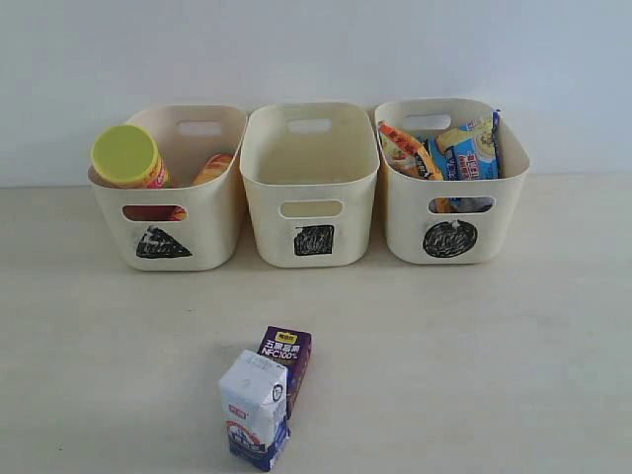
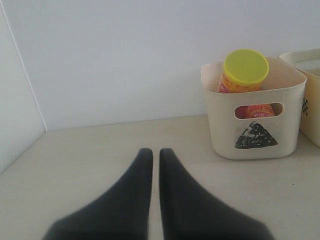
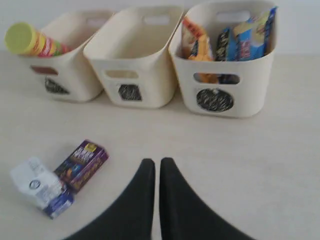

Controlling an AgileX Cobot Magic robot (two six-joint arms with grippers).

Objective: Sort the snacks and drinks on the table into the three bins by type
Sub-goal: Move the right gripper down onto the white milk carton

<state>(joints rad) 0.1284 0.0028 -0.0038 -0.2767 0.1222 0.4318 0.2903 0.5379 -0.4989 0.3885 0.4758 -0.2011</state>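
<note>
- Yellow-and-red tube point(image 1: 214, 168): mostly hidden behind pink tube point(image 1: 125, 155) and triangle bin point(image 1: 207, 232) wall.
- Juice box point(image 1: 286, 348): lower part covered by milk carton point(image 1: 254, 410).
- Orange bag point(image 1: 405, 148), noodle pack point(image 1: 474, 153): lower halves behind circle bin point(image 1: 395, 222) wall.
- Square bin point(image 2: 312, 125): cut by left wrist view's edge.
- Carton print in right wrist view: blurred, unreadable.

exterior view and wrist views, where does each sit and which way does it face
Exterior: raised, near side of the table, facing the three bins; no robot part shows.
Left wrist: low behind the shut left gripper, facing the triangle bin.
Right wrist: higher behind the shut right gripper, facing all bins, the milk carton and juice box.
Shared: triangle bin in all three.
</note>
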